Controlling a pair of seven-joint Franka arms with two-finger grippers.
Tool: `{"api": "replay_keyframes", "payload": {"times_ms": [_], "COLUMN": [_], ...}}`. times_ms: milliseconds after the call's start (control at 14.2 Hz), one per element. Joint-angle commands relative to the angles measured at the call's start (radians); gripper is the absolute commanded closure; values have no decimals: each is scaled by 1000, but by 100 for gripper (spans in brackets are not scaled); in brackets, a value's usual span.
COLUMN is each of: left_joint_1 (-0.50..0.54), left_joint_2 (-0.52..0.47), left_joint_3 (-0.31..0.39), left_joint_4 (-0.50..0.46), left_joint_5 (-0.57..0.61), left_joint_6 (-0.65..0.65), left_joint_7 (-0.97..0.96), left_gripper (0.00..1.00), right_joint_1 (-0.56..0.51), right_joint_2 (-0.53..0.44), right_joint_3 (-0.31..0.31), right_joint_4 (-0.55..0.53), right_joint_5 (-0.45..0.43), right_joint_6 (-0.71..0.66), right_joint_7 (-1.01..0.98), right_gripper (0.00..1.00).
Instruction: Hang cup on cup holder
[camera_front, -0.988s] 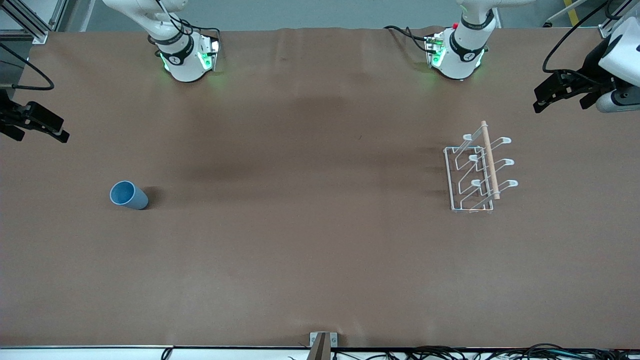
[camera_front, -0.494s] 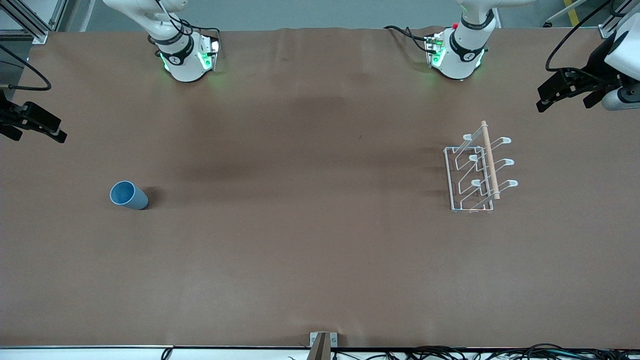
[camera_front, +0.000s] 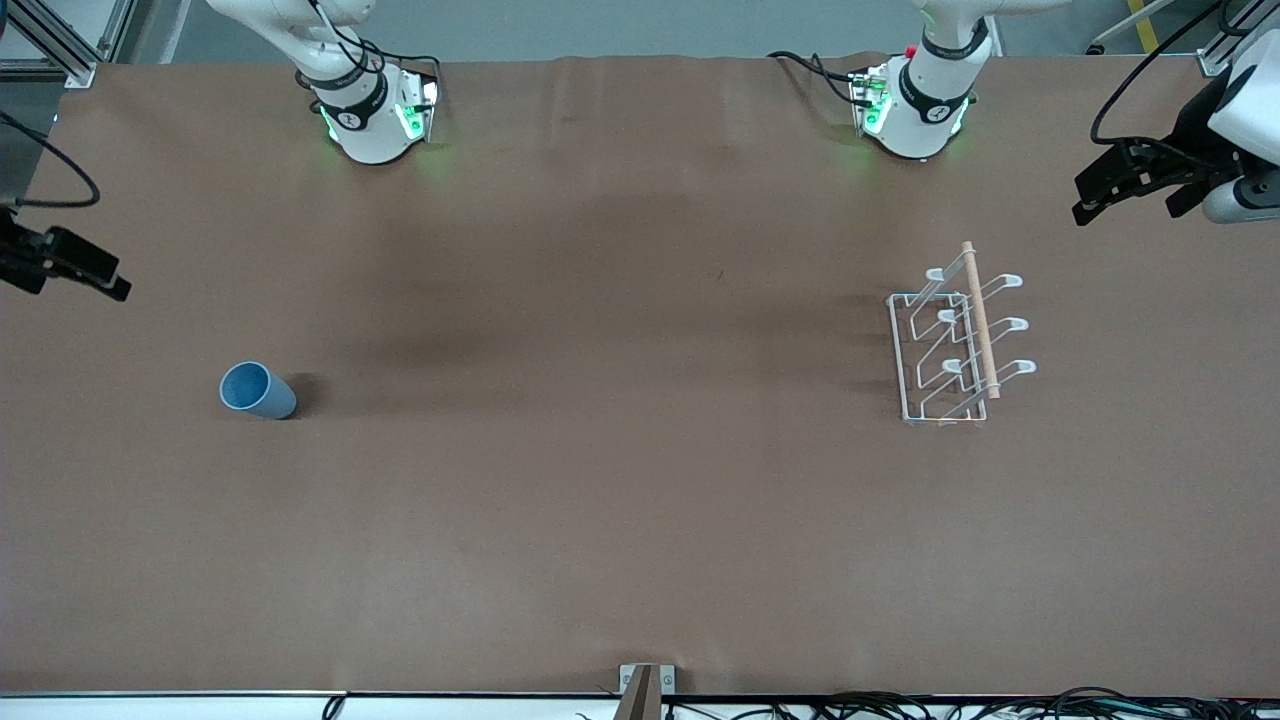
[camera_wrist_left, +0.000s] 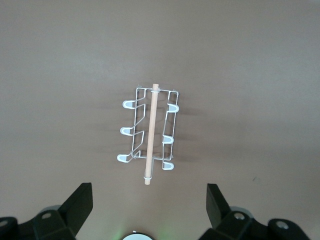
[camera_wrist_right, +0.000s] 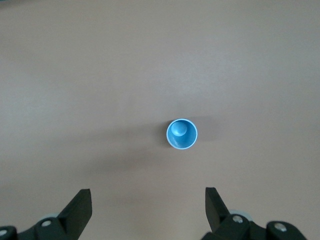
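Note:
The blue cup (camera_front: 257, 390) stands upright on the brown table toward the right arm's end, mouth up. It also shows in the right wrist view (camera_wrist_right: 182, 134). The white wire cup holder (camera_front: 955, 345) with its wooden rod stands toward the left arm's end, its prongs bare. It also shows in the left wrist view (camera_wrist_left: 149, 132). My right gripper (camera_front: 105, 280) (camera_wrist_right: 149, 197) is open and empty, high over the table's edge at the right arm's end, apart from the cup. My left gripper (camera_front: 1088, 198) is open and empty, high over the table's left arm end, apart from the holder (camera_wrist_left: 150, 192).
The two arm bases (camera_front: 370, 120) (camera_front: 915, 110) stand at the table's edge farthest from the front camera. A small bracket (camera_front: 645, 685) and cables lie at the edge nearest to it.
My right gripper has shifted a little lower in the front view. My left gripper drew slightly outward, then held still. The cup and the holder have not moved.

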Motion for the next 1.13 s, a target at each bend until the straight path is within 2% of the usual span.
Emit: {"api": "replay_keyframes", "payload": {"times_ms": [0, 282, 423, 635, 1058], "left_joint_1": [6, 6, 6, 6, 6], "left_joint_2": [5, 5, 5, 5, 7], "left_joint_3": [-2, -2, -2, -2, -2], "left_joint_4": [16, 16, 16, 16, 16], "left_joint_5": [1, -2, -2, -3, -5], "left_joint_6": [-18, -50, -50, -50, -50], "left_joint_7": [16, 16, 16, 16, 15], "left_gripper": [0, 0, 0, 0, 0], "right_joint_1": [-42, -85, -119, -148, -140], "right_joint_2": [103, 251, 298, 309, 311], "right_joint_3": [10, 10, 10, 10, 12], "right_joint_4": [-5, -17, -52, -182, -357], "right_joint_5": [-13, -14, -14, -12, -10], "right_joint_6": [60, 125, 209, 377, 497], "right_joint_7": [-6, -22, -84, -134, -134], "right_gripper": [0, 0, 0, 0, 0]}}
